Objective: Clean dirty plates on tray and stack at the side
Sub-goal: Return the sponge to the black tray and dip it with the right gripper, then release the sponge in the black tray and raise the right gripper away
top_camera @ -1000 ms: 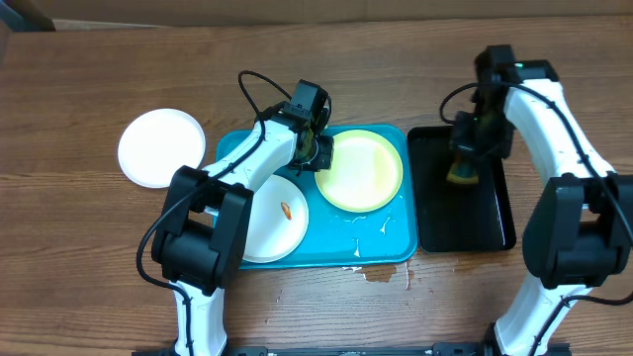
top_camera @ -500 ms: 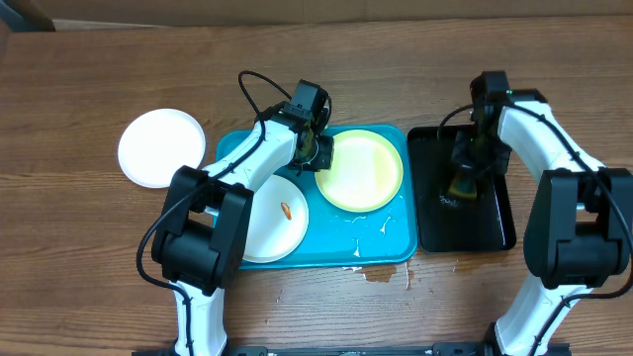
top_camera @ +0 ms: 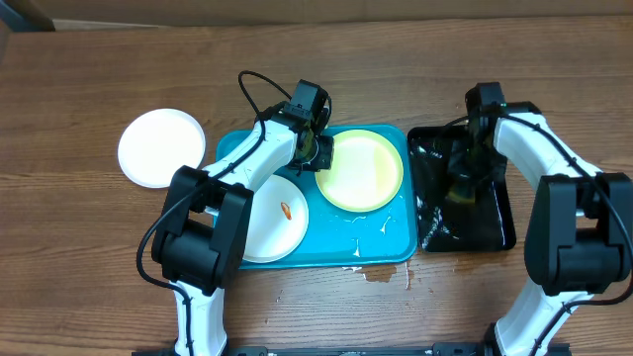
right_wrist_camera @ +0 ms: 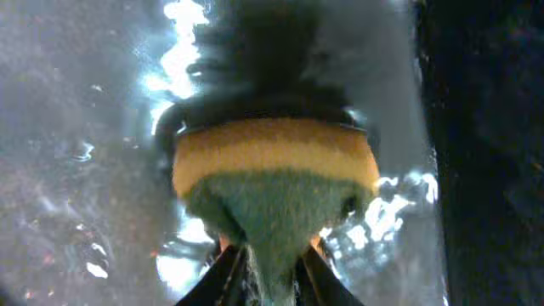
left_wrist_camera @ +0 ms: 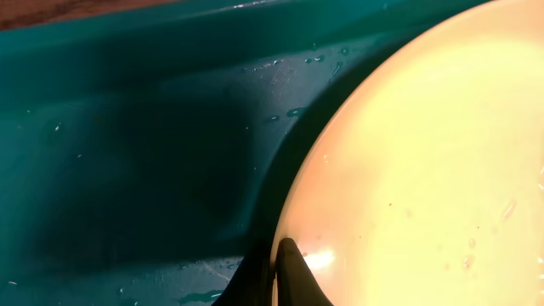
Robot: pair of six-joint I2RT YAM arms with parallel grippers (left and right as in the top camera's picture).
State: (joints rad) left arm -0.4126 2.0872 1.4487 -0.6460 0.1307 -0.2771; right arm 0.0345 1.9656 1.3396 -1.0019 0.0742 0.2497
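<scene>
In the overhead view the turquoise tray (top_camera: pixel 381 242) holds a pale yellow-green plate (top_camera: pixel 364 173) at its back right. A white plate (top_camera: pixel 272 222) with an orange smear lies at its front left. A second white plate (top_camera: pixel 161 148) rests on the table left of the tray. My left gripper (top_camera: pixel 318 150) is shut on the yellow-green plate's left rim; the left wrist view shows this gripper (left_wrist_camera: pixel 276 259) pinching that plate (left_wrist_camera: pixel 425 153) over the tray (left_wrist_camera: pixel 127 153). My right gripper (top_camera: pixel 465 176) is low in the black tray. In the right wrist view this gripper (right_wrist_camera: pixel 274 262) pinches the yellow-and-green sponge (right_wrist_camera: pixel 272 183), which is pressed into water.
The black tray (top_camera: pixel 495 232) holds rippling water right of the turquoise tray. Water drops lie on the turquoise tray's front right, and a small puddle (top_camera: pixel 381 272) sits on the wooden table just in front of it.
My right gripper has come down with the sponge into the black tray, and the water now ripples and glints. The left gripper and the plates have not moved.
</scene>
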